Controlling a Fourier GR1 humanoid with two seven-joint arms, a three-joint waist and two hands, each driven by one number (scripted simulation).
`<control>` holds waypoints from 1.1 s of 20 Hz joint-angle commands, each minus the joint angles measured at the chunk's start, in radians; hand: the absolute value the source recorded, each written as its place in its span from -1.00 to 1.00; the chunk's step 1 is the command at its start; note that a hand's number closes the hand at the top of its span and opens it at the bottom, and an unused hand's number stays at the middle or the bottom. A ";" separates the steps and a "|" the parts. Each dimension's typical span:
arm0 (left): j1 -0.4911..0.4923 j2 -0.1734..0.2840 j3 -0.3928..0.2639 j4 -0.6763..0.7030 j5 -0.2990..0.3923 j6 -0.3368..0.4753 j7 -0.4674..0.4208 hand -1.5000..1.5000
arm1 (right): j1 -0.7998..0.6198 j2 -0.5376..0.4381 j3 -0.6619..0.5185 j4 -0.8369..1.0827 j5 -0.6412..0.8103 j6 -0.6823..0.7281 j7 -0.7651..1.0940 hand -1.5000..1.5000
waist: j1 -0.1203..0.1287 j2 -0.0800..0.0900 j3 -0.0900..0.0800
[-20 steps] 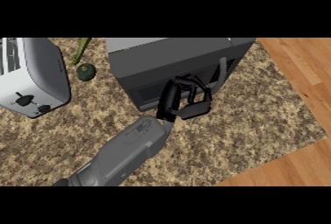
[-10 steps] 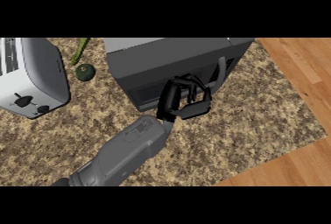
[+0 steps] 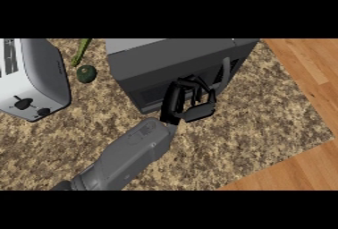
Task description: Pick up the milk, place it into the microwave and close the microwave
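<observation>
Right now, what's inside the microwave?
Cannot tell. The microwave looks closed, its dark door facing the hand, which rests against the front with fingers curled. The interior is covered; no milk shows anywhere on the counter.

Grey forearm (image 3: 128,159) rising from the lower edge, tilted rightward; black fingered hand (image 3: 187,102) extended forward, fingers curled, holding nothing visible.

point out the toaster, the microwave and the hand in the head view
toaster (image 3: 36,78), head view, on its grey side panel above the knobs.
microwave (image 3: 175,60), head view, on its dark top.
hand (image 3: 188,100), head view, on the black palm against the microwave's front.
</observation>
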 commanded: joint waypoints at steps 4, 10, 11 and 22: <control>-0.093 0.001 0.037 0.081 0.032 -0.006 -0.010 1.00 | -0.030 -0.053 -0.033 0.034 0.002 0.010 0.004 -1.00 | -0.012 0.012 0.000; -0.102 0.001 0.028 0.084 0.060 -0.009 -0.028 1.00 | -0.059 -0.104 -0.052 0.056 0.022 0.024 0.000 -1.00 | -0.004 0.015 0.000; -0.105 0.001 0.036 0.089 0.066 -0.009 -0.032 1.00 | -0.049 -0.099 -0.059 0.065 0.019 0.021 -0.003 -1.00 | -0.009 0.013 0.001; -0.124 0.001 0.004 0.100 0.102 -0.014 -0.062 1.00 | -0.090 -0.102 -0.065 0.163 -0.037 0.061 -0.009 -1.00 | 0.012 0.021 0.005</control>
